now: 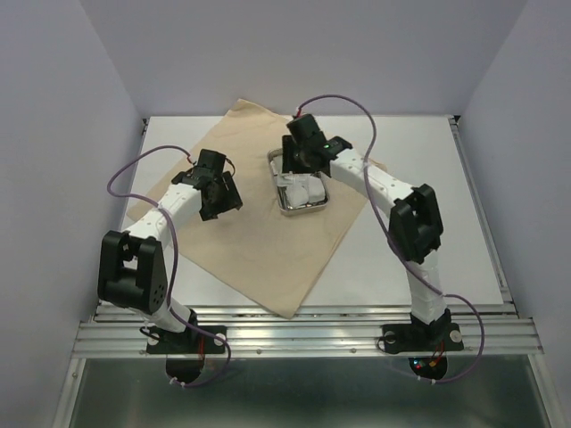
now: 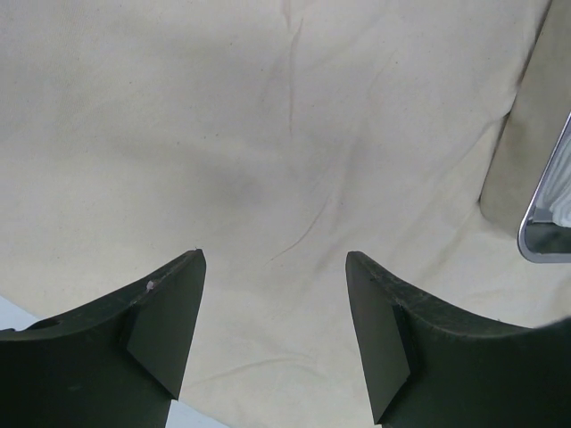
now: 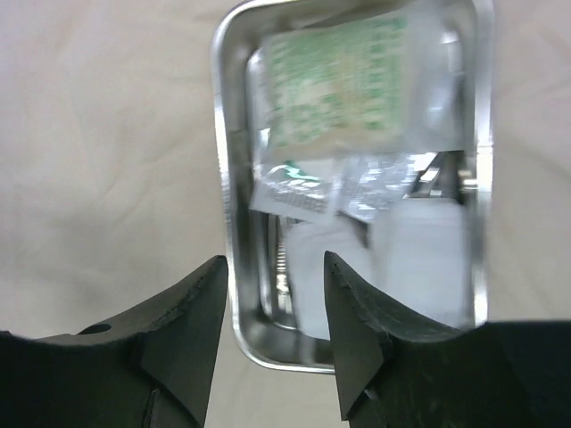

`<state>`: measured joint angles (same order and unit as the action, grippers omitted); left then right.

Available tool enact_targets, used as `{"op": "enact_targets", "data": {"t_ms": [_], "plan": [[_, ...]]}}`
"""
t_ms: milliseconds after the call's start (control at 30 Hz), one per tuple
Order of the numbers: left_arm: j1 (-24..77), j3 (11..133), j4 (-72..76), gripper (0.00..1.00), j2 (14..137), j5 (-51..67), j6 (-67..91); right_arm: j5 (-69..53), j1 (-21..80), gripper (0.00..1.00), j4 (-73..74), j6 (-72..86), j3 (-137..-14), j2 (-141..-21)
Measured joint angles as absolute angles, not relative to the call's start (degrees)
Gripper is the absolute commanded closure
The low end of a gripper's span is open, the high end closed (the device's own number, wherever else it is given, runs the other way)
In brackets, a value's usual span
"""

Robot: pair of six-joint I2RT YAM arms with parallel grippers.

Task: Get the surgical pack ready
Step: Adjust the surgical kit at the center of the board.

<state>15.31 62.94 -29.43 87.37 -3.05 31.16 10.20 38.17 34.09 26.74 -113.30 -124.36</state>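
Note:
The beige cloth (image 1: 259,259) lies spread on the table, with the small steel tray (image 1: 302,211) on its right half. In the tray are white gauze pads (image 3: 419,250), a green-printed packet (image 3: 343,80) and a ridged metal instrument (image 3: 284,259), mostly hidden under the pads. My right gripper (image 3: 275,267) is open well above the tray, holding nothing. My left gripper (image 2: 275,259) hangs open over bare cloth (image 2: 268,134), left of the tray (image 2: 540,223).
White tabletop (image 1: 428,178) shows to the right of the cloth. Grey enclosure walls close in on three sides. An aluminium rail (image 1: 303,334) runs along the near edge by the arm bases. The tray's outer side wall reflects the cloth.

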Motion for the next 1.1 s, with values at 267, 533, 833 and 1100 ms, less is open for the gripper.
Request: {"op": "enact_targets", "data": {"t_ms": [267,533,833,1100], "plan": [[15.1,65.8,-28.9,0.24,94.3,-3.1,30.5,10.0,20.5,0.47,27.6,26.5,-98.3,-113.1],[13.7,67.9,-27.4,0.25,102.0,-3.1,29.6,8.1,17.3,0.68,27.8,26.1,-93.1,-117.9],[13.4,67.8,-25.7,0.25,104.2,-3.0,29.4,8.6,16.3,0.67,23.1,26.0,-88.1,-121.0],[14.5,64.4,-22.6,0.25,102.2,-3.9,28.7,8.4,16.2,0.66,14.3,29.5,-74.1,-113.1]]}}
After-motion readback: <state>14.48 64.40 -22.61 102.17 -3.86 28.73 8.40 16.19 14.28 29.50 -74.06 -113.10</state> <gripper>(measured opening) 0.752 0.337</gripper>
